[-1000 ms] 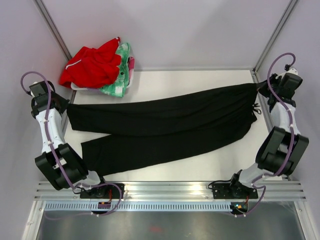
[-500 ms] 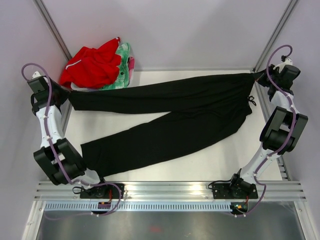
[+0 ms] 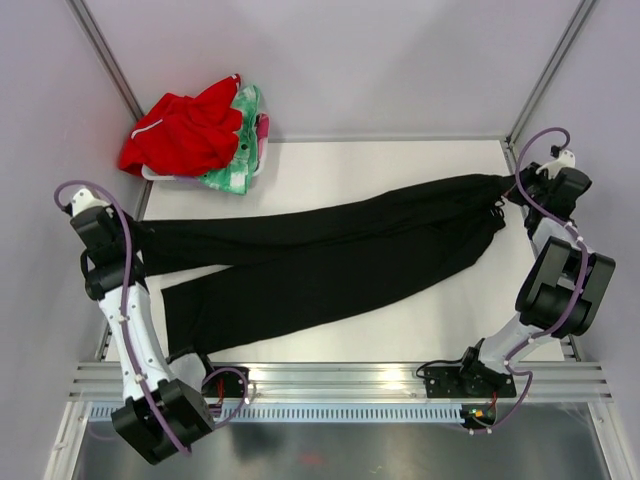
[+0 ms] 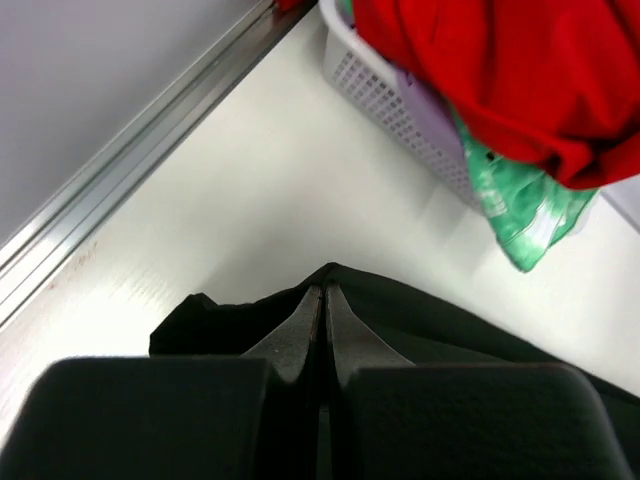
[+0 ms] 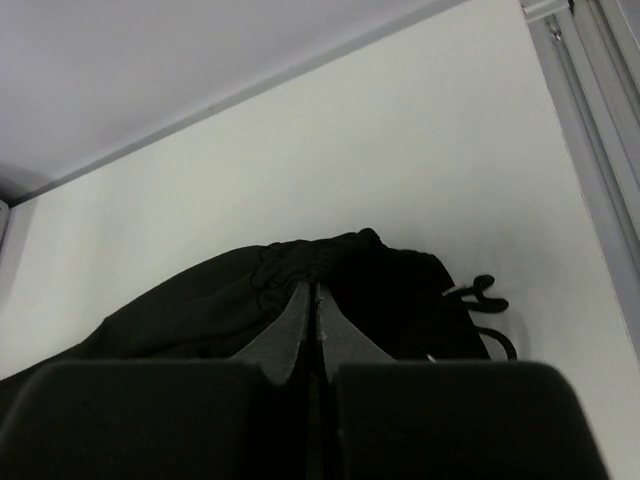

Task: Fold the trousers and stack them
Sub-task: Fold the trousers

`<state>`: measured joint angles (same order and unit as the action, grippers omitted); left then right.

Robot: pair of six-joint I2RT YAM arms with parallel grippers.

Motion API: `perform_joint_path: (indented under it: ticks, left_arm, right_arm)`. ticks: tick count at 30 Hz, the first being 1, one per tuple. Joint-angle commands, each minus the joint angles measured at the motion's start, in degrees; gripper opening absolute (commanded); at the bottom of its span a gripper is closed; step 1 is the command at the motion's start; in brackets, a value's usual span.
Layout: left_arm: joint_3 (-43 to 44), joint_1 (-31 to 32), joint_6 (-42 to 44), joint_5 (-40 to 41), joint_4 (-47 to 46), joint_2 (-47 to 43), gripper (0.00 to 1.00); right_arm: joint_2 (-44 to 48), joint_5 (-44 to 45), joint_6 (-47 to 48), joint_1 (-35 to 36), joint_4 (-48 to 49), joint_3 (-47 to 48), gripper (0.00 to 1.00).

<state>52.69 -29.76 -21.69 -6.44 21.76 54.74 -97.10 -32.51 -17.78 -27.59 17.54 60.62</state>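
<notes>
The black trousers (image 3: 330, 255) lie stretched across the table, waist at the right, legs to the left. My left gripper (image 3: 135, 238) is shut on the hem of the upper leg (image 4: 250, 320) at the left edge. My right gripper (image 3: 512, 187) is shut on the gathered waistband (image 5: 320, 262), with the drawstring (image 5: 478, 295) hanging beside it. The upper leg lies partly over the lower leg, whose hem (image 3: 180, 300) rests free at the front left.
A white basket (image 3: 160, 173) at the back left holds a red garment (image 3: 185, 130) and a green patterned cloth (image 3: 240, 165); it shows close in the left wrist view (image 4: 390, 105). Metal rails (image 3: 540, 250) run along both table sides.
Both grippers moved toward the front with the cloth, bringing the upper leg and waist down from the back of the table so the leg now overlaps the lower leg.
</notes>
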Motion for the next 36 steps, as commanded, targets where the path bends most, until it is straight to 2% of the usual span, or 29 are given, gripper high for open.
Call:
perform_joint_path:
  ticks: [1,5,9,13,15,17,20,22,27,30,32,33,36]
  left_arm:
    - [-3.72,-0.3,2.27,1.88,2.84,-6.37,0.02]
    - [-10.22,-0.21,3.32,2.91,5.65,-15.44,0.02]
    - [-12.26,-0.13,6.3,5.73,8.91,-18.79,0.02]
    - [-11.99,0.31,10.17,-0.4,7.78,-21.69,0.02]
    - [-11.56,1.19,11.67,-3.13,8.12,-23.09,0.02]
    - [-11.29,2.15,13.07,-3.84,8.65,-23.54,0.02]
    - [-10.68,3.21,17.72,-2.28,10.49,-24.24,0.02]
    - [-10.41,3.39,17.39,-0.42,11.55,-24.85,0.02]
    - [-10.5,3.57,17.13,-1.74,12.6,-25.21,0.02]
    - [-10.15,3.48,14.14,3.69,14.36,-25.03,0.02]
    - [-9.36,3.65,11.6,11.07,16.02,-24.77,0.02]
    - [-9.36,3.74,10.19,17.36,16.47,-24.68,0.02]
    - [-9.09,3.74,4.04,26.97,18.58,-24.16,0.02]
  right_arm:
    - [2.96,-0.37,2.75,-2.2,8.11,-4.18,0.0]
    - [6.65,13.23,0.73,-2.38,20.31,-12.34,0.0]
    - [13.41,21.14,6.34,-2.55,22.63,-17.9,0.0]
    - [17.38,28.45,5.05,-4.04,21.13,-22.55,0.0]
    - [18.43,31.18,2.94,-5.01,25.59,-27.73,0.0]
    - [18.7,31.02,2.66,-5.45,30.42,-32.4,0.0]
    - [18.61,30.93,3.19,-5.63,32.38,-34.95,0.0]
    - [17.74,30.84,3.1,-5.98,31.33,-34.0,0.0]
    - [17.03,29.7,2.66,-7.03,25.44,-31.27,0.0]
    - [17.73,36.09,1.53,-7.03,22.46,-30.74,0.0]
    - [18.0,41.97,0.56,-7.12,17.63,-29.77,0.0]
    - [18.43,43.48,-0.32,-7.04,16.31,-29.6,0.0]
    - [19.31,46.73,-2.68,-7.03,14.9,-30.65,0.0]
